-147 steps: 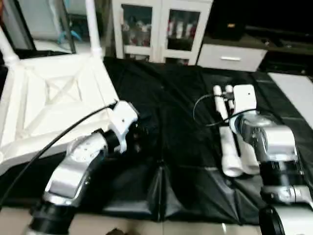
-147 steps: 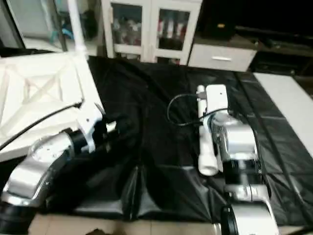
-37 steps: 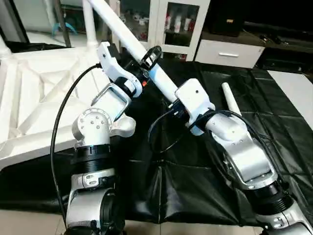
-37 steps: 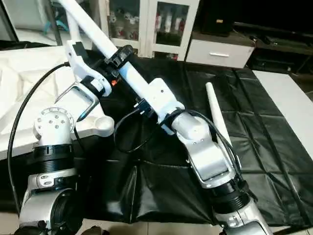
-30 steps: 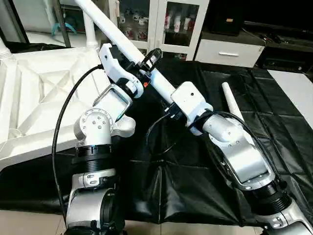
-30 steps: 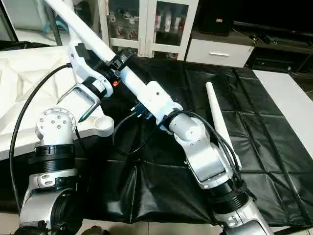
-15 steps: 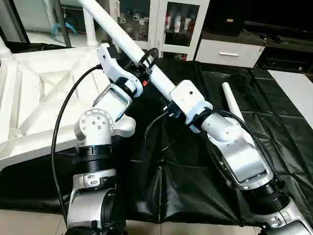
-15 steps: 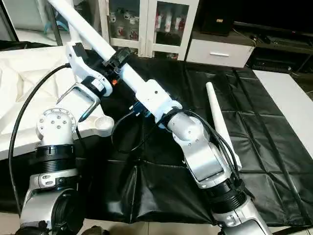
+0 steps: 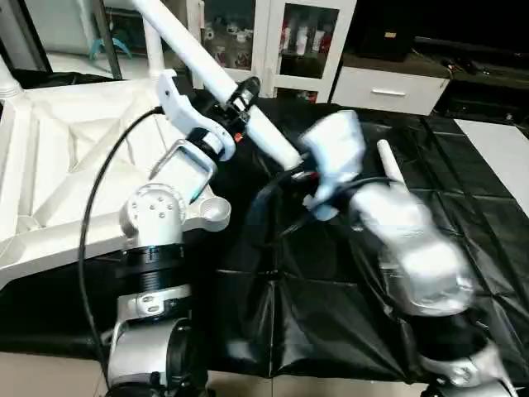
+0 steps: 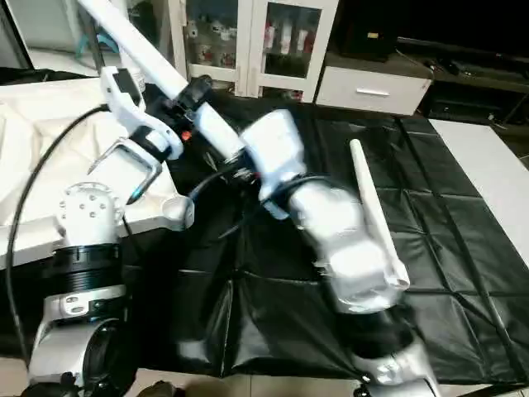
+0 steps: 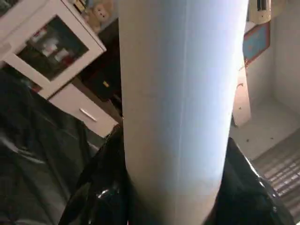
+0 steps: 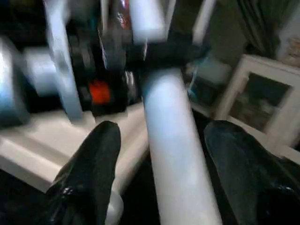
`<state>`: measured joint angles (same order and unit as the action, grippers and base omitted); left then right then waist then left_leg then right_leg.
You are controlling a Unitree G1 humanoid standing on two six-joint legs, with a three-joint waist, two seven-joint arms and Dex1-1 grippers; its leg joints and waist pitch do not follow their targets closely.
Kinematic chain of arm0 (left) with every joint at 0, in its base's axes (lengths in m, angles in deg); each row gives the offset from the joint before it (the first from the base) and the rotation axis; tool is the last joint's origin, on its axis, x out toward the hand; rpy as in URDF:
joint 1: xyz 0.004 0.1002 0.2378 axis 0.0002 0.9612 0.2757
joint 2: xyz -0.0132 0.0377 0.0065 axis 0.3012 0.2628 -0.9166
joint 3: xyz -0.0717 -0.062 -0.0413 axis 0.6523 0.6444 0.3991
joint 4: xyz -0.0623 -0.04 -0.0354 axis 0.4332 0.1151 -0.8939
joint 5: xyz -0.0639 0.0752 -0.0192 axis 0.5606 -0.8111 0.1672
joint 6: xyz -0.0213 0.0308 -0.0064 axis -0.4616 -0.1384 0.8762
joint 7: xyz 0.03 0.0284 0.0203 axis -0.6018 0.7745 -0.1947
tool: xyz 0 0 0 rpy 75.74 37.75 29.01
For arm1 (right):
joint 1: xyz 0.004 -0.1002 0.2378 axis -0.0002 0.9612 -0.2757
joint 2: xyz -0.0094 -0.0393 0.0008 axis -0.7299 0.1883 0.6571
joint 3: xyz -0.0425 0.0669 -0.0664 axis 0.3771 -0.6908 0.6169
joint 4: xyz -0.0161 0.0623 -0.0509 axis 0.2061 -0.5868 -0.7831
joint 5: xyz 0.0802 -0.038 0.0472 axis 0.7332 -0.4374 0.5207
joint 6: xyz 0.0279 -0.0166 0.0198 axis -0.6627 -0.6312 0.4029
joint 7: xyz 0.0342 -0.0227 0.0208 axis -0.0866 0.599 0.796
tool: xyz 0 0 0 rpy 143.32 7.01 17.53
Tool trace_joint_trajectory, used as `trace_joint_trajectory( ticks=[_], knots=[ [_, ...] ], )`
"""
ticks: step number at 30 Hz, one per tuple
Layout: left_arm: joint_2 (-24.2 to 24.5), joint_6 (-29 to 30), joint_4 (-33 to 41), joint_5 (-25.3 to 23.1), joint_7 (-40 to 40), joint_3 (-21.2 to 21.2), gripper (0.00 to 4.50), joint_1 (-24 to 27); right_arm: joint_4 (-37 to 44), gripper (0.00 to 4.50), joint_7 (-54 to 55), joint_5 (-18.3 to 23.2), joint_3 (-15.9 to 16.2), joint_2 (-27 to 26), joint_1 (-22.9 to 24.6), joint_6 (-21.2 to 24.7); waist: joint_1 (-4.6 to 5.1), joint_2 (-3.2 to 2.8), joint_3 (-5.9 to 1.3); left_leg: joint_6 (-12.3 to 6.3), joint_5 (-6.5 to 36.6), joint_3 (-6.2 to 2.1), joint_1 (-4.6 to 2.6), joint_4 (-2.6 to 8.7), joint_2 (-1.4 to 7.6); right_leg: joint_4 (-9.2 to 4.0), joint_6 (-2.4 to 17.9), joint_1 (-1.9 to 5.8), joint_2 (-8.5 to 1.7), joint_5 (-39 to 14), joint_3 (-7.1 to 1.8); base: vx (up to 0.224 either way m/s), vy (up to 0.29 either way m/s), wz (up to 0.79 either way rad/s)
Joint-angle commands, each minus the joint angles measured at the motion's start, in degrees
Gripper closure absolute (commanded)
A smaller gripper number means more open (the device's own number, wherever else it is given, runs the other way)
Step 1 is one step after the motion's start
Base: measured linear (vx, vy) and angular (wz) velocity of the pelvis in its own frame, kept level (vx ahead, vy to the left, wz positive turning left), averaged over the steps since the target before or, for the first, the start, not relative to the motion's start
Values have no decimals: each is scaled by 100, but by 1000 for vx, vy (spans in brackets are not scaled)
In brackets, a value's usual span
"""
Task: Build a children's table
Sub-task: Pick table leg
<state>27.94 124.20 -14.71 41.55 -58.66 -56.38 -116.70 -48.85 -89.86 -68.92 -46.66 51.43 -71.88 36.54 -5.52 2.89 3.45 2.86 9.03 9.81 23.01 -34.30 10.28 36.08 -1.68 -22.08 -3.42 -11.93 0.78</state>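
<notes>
The children's table top [image 9: 58, 165] lies upside down at the left, ribs up, with a round corner socket [image 9: 216, 212] toward me. Two legs stand upright at its far corners. My left gripper [image 9: 240, 91] is shut on a long white leg [image 9: 194, 54] that slants up toward the back left; in the left wrist view the leg [image 11: 178, 108] sits tight between the black fingers [image 11: 98, 187]. My right gripper [image 12: 164, 133] is open, its fingers [image 12: 89, 173] standing clear on either side of the same leg [image 12: 173, 154] near its lower end. Another leg [image 10: 368, 207] lies loose on the sheet.
A black sheet [image 9: 281, 314] covers the floor under the work. A white cabinet with glass doors [image 9: 273, 41] and a low white drawer unit [image 9: 388, 87] stand at the back. A pale surface [image 9: 504, 141] borders the sheet at the right.
My right gripper has opened and let go of the slanted leg, and the right arm is moving, blurred. The left gripper keeps its hold on the leg.
</notes>
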Motion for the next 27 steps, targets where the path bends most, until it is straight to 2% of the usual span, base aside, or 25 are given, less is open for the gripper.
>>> trace_joint_trajectory(
  ticks=[1, 2, 3, 4, 6, 7, 8, 10, 11, 12, 13, 14, 15, 16, 17, 18, 19, 20, 21, 22, 23, 24, 25, 26, 27],
  knots=[
    [92, 134, 200, 48, 90, -104, 273, 13, 200, 94, -380, 610, -696, 348, -43, 469, -17, -58, -404, 101, 1138, -81, -230, 399, 235, -368, 1069, 222, -339, 81, -152, 0, 0, 0],
    [118, 147, 206, 54, 116, -115, 273, 14, 210, 87, -441, 692, -790, 419, -60, 531, -45, -66, -402, 198, 1177, -81, -233, 400, 239, -380, 1040, 215, -350, -108, -152, 0, 0, 0],
    [202, 195, 213, 48, 229, -167, 273, 32, 147, 83, -605, 761, -935, 637, -94, 669, -55, -170, -398, 263, 1219, -92, -232, 406, 230, -379, 1028, 203, -351, -186, -152, 0, 0, 0],
    [225, 210, 218, 40, 265, -190, 273, 36, 115, 81, -641, 765, -953, 677, -101, 686, -35, -126, -396, 293, 1281, -81, -234, 411, 228, -412, 1005, 200, -340, -272, -150, 0, 0, 0],
    [463, 359, 262, -42, 628, -426, 273, 81, -214, 81, -999, 807, -1121, 1078, -176, 864, -43, -136, -401, 379, 1432, -82, -242, 407, 210, -433, 992, 198, -344, -568, -151, 0, 0, 0],
    [605, 473, 305, -38, 865, -549, 273, 89, -442, 81, -1309, 787, -1129, 1424, -191, 916, -40, -194, -396, 421, 1532, -86, -247, 407, 207, -453, 1000, 184, -344, -711, -147, 0, 0, 0],
    [642, 520, 307, -18, 921, -570, 273, 76, -524, 81, -1360, 862, -1181, 1482, -223, 995, -51, -183, -396, 438, 1530, -90, -250, 404, 217, -447, 1010, 191, -350, -731, -149, 0, 0, 0],
    [783, 706, 312, 75, 1130, -642, 273, 24, -839, 81, -1543, 1182, -1392, 1697, -353, 1323, -49, -174, -397, 391, 1463, -84, -229, 394, 200, -442, 1104, 201, -358, -754, -148, 0, 0, 0],
    [890, 825, 310, 140, 1354, -746, 273, -68, -1100, 81, -1857, 1623, -1587, 1885, -478, 1630, -51, -165, -396, 351, 1403, -66, -221, 377, 192, -443, 1152, 200, -359, -760, -151, 0, 0, 0],
    [890, 825, 310, 140, 1354, -746, 273, -68, -1100, 53, -1857, 1623, -1587, 1885, -478, 1630, -56, -125, -403, 292, 1340, -63, -224, 370, 189, -445, 1182, 211, -361, -751, -150, 0, 0, 0],
    [943, 865, 295, 148, 1485, -827, 273, -144, -1242, 53, -2070, 1913, -1698, 1949, -558, 1786, -83, -160, -415, 182, 1121, -59, -212, 349, 197, -417, 1276, 210, -368, -570, -147, 0, 0, 0],
    [1007, 894, 310, 139, 1659, -974, 273, -254, -1464, 45, -2350, 2349, -1839, 2007, -690, 2168, -93, -115, -413, 141, 1015, -47, -199, 347, 203, -418, 1307, 213, -358, -469, -139, 0, 0, 0],
    [1007, 894, 310, 139, 1659, -974, 273, -254, -1464, 45, -2350, 2349, -1839, 2007, -690, 2168, -91, -127, -425, 99, 988, -55, -200, 338, 192, -393, 1369, 231, -363, -424, -132, 0, 0, 0],
    [1045, 944, 317, 131, 1732, -1057, 273, -302, -1556, 42, -2469, 2384, -1785, 2009, -733, 2228, -102, -87, -426, 66, 962, -51, -201, 345, 204, -404, 1381, 233, -368, -423, -128, 0, 0, 0],
    [1082, 964, 341, 103, 1798, -1134, 273, -305, -1588, 18, -2528, 2364, -1732, 2016, -738, 2232, -109, -124, -417, 86, 955, -50, -202, 345, 217, -397, 1404, 200, -371, -464, -121, 0, 0, 0],
    [1082, 964, 341, 103, 1798, -1134, 273, -305, -1588, 18, -2528, 2364, -1732, 2016, -738, 2232, -109, -120, -413, 100, 962, -47, -203, 346, 221, -399, 1408, 202, -374, -465, -124, 0, 0, 0],
    [1164, 961, 377, 29, 1956, -1291, 273, -287, -1641, 8, -2643, 2267, -1596, 2034, -735, 2179, -115, -118, -413, 115, 956, -44, -207, 346, 224, -398, 1414, 204, -377, -456, -126, 0, 0, 0],
    [1209, 1022, 433, -7, 2113, -1474, 273, -262, -1668, 2, -2887, 2087, -1268, 2100, -710, 2070, -127, -162, -416, 142, 956, -50, -198, 351, 220, -390, 1400, 206, -387, -499, -124, 0, 0, 0],
    [1210, 1030, 439, -6, 2125, -1488, 273, -261, -1664, 2, -2913, 2075, -1236, 2107, -706, 2063, -122, -147, -419, 160, 980, -48, -201, 351, 220, -402, 1373, 210, -377, -522, -120, 0, 0, 0],
    [1214, 1093, 480, 5, 2227, -1598, 273, -252, -1635, 1, -3122, 1976, -977, 2162, -678, 2005, -112, -63, -416, 158, 1010, -33, -199, 353, 226, -414, 1354, 213, -378, -558, -123, 0, 0, 0],
    [1240, 1172, 572, 34, 2461, -1767, 273, -265, -1559, 1, -3362, 1836, -595, 2230, -674, 1914, -130, -108, -412, 169, 1001, -40, -206, 357, 234, -399, 1351, 206, -398, -589, -132, 0, 0, 0],
    [1244, 1172, 577, 33, 2475, -1775, 273, -266, -1556, 0, -3364, 1832, -584, 2232, -676, 1911, -142, -16, -410, 136, 944, -38, -203, 355, 240, -388, 1351, 216, -413, -669, -125, 0, 0, 0],
    [1272, 1176, 616, 30, 2585, -1835, 273, -274, -1532, 0, -3385, 1799, -498, 2241, -691, 1886, -147, -44, -405, 124, 936, -37, -204, 358, 246, -401, 1352, 198, -425, -712, -131, 0, 0, 0],
    [1316, 1201, 665, 36, 2700, -1900, 273, -292, -1530, 0, -3400, 1792, -439, 2230, -725, 1876, -135, 29, -396, 125, 949, -22, -202, 358, 246, -420, 1342, 191, -417, -788, -130, 0, 0, 0],
    [1380, 1214, 710, 32, 2854, -1982, 273, -313, -1547, 0, -3430, 1836, -372, 2229, -781, 1893, -143, 11, -393, 133, 934, -30, -199, 363, 248, -402, 1340, 196, -420, -814, -130, 0, 0, 0]
  ],
)
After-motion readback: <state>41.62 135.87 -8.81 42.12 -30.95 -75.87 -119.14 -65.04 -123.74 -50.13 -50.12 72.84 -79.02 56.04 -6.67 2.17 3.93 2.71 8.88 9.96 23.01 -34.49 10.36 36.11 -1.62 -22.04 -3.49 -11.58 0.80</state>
